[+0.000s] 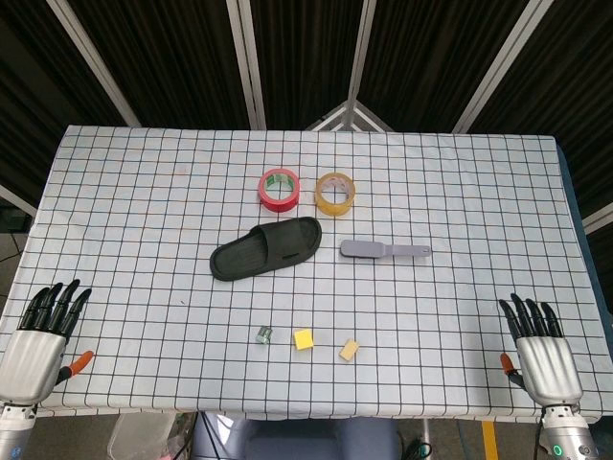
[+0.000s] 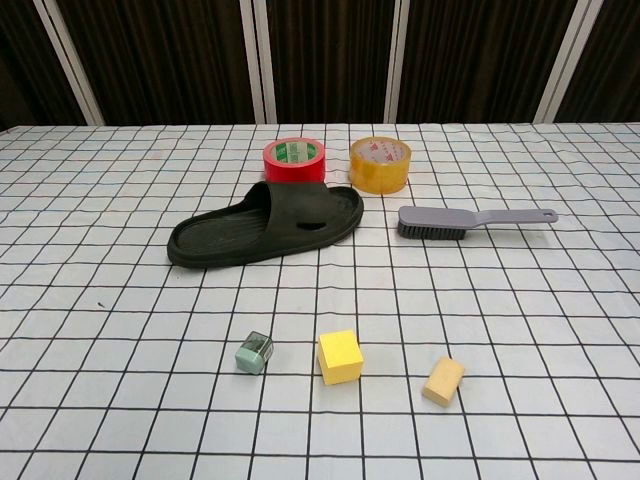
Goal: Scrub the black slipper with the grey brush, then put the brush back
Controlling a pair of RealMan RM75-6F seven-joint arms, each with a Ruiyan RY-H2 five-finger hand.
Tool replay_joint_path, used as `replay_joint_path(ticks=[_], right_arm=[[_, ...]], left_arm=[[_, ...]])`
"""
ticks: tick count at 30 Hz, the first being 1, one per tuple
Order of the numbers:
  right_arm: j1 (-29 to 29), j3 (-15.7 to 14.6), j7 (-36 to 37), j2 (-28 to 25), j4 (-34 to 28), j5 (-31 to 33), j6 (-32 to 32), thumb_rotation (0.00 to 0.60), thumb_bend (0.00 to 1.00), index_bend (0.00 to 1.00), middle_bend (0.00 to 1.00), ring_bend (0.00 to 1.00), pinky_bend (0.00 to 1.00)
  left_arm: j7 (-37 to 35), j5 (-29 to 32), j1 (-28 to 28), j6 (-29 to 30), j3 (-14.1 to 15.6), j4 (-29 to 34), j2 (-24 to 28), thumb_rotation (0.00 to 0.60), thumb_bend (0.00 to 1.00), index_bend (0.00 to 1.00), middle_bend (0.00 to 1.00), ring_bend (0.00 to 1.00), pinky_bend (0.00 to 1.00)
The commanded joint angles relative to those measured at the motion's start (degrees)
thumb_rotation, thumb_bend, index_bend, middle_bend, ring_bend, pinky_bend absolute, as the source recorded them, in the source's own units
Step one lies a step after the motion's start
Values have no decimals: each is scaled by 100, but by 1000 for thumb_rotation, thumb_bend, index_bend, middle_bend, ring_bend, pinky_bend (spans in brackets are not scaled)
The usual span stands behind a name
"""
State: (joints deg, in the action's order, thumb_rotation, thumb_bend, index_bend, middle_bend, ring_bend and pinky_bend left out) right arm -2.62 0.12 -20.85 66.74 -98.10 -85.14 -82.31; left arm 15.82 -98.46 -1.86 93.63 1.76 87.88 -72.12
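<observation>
The black slipper (image 1: 267,248) (image 2: 266,225) lies flat at the middle of the checked table, toe end pointing right. Just to its right lies the grey brush (image 1: 384,250) (image 2: 470,220), bristles down, handle pointing right. My left hand (image 1: 40,337) hovers above the near left edge of the table, fingers stretched out and apart, holding nothing. At the near right edge my right hand (image 1: 540,351) hovers the same way, empty. Both hands are far from the slipper and brush. The chest view shows neither hand.
A red tape roll (image 1: 279,189) (image 2: 294,160) and a yellow tape roll (image 1: 335,193) (image 2: 380,164) stand behind the slipper. In front lie a small grey-green block (image 1: 264,334) (image 2: 254,353), a yellow cube (image 1: 304,339) (image 2: 340,357) and a tan sponge piece (image 1: 350,349) (image 2: 443,381).
</observation>
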Motion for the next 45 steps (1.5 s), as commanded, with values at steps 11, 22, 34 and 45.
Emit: replay_joint_path(ticks=[11,22,34,45], right_arm=[[-662,466,115,67,172,657,950,600,397,0,0,0,46],[-2085,1012,-850,535,-77,1864,2678,600,397,0,0,0,46],[-3403,1443,-2692,1443,191,3470,2607,600,397,0,32,7,128],[-4463,1525,-3071,2402,1516,4320,2961,600,397,145,159,133,234]], left_arm=[[-179,430,-24,-166,-190,27,88,600,31,0,0,0,94],[-290,608,-154,-457,-237,1,90,600,33,0,0,0,94],[-470,755,-151,-497,-267,16,159,600,33,0,0,0,94],[-490,888,-172,-545,-321,34,180,600,32,0,0,0,94]])
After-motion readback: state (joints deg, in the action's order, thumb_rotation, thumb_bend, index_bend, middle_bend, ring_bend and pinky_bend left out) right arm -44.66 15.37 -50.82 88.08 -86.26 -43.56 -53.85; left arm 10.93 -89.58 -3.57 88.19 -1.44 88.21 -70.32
